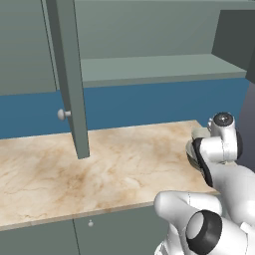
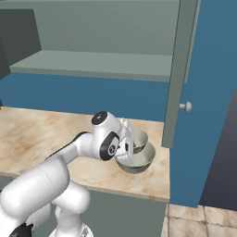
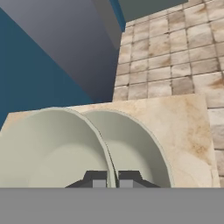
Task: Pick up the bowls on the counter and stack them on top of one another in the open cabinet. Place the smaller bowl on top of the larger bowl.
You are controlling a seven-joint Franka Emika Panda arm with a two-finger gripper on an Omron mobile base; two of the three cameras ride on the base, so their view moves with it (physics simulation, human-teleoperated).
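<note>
At lower centre of the right base view, the smaller bowl's rim [image 2: 139, 150] is pinched by the shut jaws above the worktop [image 2: 37, 134]; a move over the larger bowl, then lowering into it, is advised.

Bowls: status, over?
Hand shut on smaller bowl's rim. Both bowls at counter end, second bowl alongside. Cabinet shelf bare; open door stands close by.

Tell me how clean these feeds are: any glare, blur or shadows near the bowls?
Right base view: sharp, soft sheen on the bowls, dim shade beneath them on the counter. Left base view: evenly lit, no glare, the arm hiding the bowls. Hand view: crisp, pale bowl insides flatly lit around the claw.
</note>
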